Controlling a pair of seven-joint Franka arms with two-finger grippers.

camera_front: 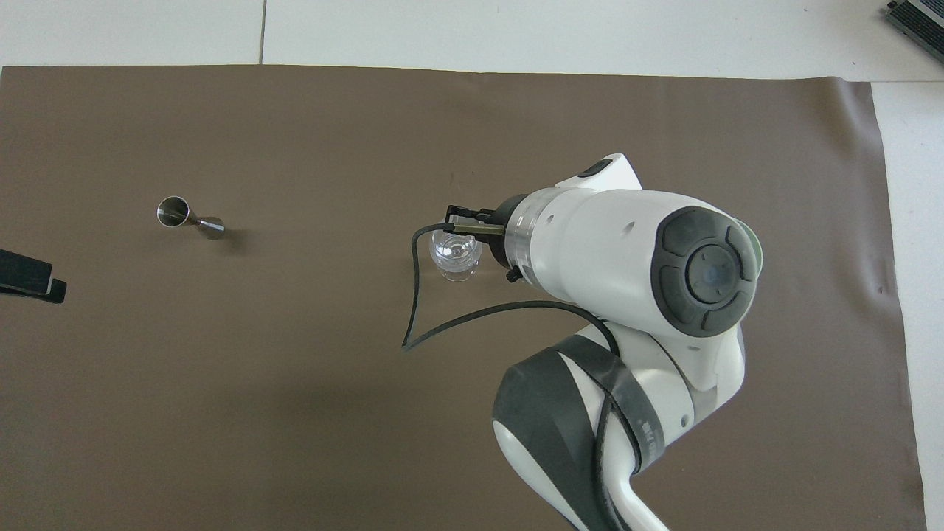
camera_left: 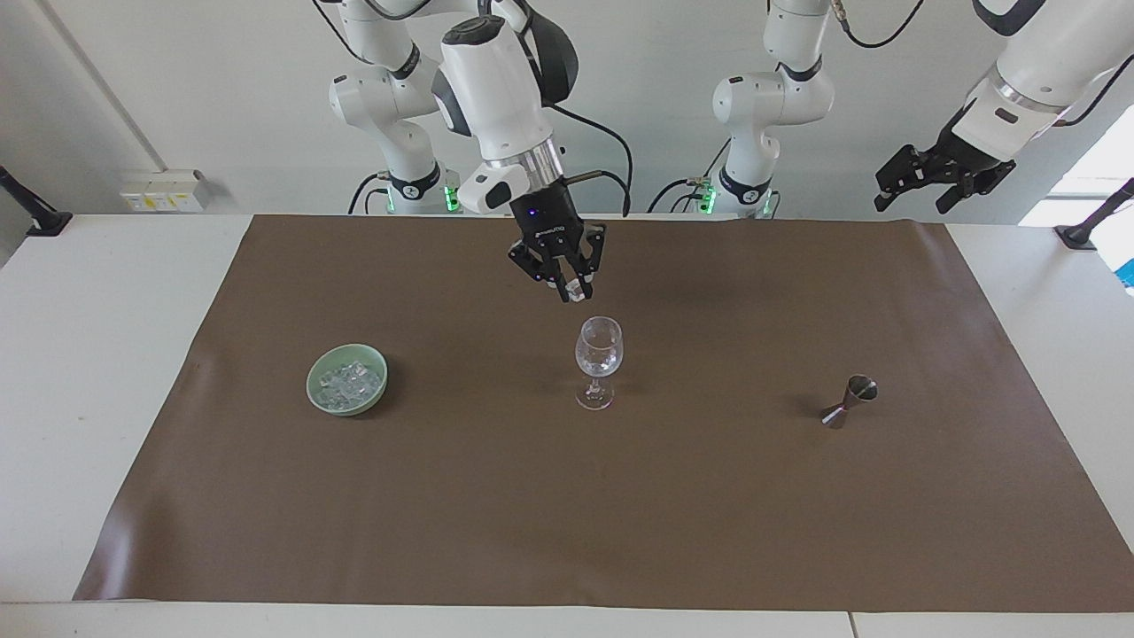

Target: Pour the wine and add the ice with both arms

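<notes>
In the facing view the right gripper (camera_left: 572, 291) hangs just above the rim of the stemmed glass (camera_left: 599, 347) and a shade toward the right arm's end of the counter (camera_left: 97, 372), its jaws pinched on a single small ice cube (camera_left: 578, 287) that shows as a pale speck at the tips. The glass stands upright near the middle of the brown mat (camera_left: 567, 523), its long axis vertical and its mouth open straight up, so the cube has to be carried only a little sideways until it sits over the mouth, then let fall. The rest of the ice (camera_left: 349, 383) lies heaped in the green bowl (camera_left: 324, 399), on the mat toward the right arm's end, well apart from the glass. The metal jigger (camera_left: 850, 400) stands toward the left arm's end, upright. The left gripper (camera_left: 930, 177) waits high off that end with its jaws spread wide and empty. In the overhead view the right arm (camera_front: 634, 251) covers the bowl and most of its own jaws; its wrist overlaps the edge of the glass (camera_front: 453, 254), which agrees that this arm is by far the nearer one. The jigger (camera_front: 189, 217) shows clearly on the mat (camera_front: 295, 413), and only the tip of the left gripper (camera_front: 29, 276) enters at the edge.
</notes>
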